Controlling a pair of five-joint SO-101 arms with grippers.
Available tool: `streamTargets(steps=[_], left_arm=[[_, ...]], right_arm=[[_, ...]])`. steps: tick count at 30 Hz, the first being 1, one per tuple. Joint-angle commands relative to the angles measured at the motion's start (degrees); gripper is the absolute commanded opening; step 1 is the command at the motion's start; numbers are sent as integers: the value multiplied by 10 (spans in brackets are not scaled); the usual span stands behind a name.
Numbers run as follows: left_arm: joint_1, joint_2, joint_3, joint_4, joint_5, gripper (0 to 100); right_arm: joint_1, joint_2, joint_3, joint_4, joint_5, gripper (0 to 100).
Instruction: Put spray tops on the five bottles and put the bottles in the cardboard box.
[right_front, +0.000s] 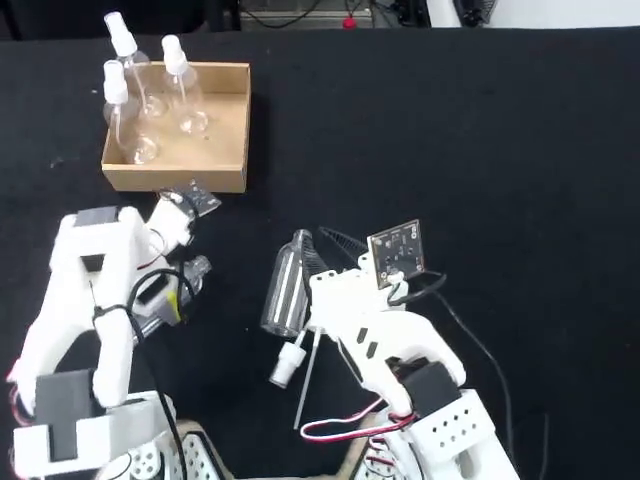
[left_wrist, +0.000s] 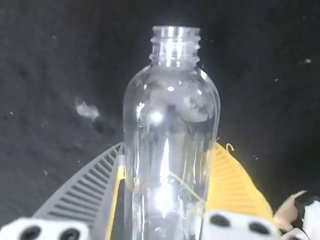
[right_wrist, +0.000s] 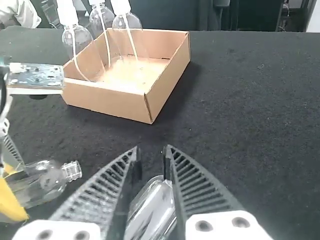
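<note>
The cardboard box stands at the far left with three capped clear bottles upright in it; the box and those bottles also appear in the right wrist view. My left gripper is shut on an uncapped clear bottle, its open threaded neck pointing away from the wrist. My right gripper is part shut above a lying clear bottle with a white spray top at its near end.
A thin dip tube lies on the black cloth beside the spray top. The left wrist's camera board hangs in front of the box. Open black table stretches to the right.
</note>
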Motion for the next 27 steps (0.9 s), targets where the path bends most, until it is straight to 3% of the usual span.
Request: streamTargets(steps=[1,9,14,21,27], left_arm=[[-10,-33,-2,3,18,196],[7,-33,0,2,35,198],[7,-36,-4,2,49,309],[6,-34,-33,4,46,309],[6,-33,-6,-4,-9,309]], right_arm=[[12,-10,-5,-12,-2,83],[12,-10,-4,-12,-2,83],[12,-10,-3,-12,-2,83],[12,-10,-3,-12,-2,83],[13,-10,-3,-12,-2,83]])
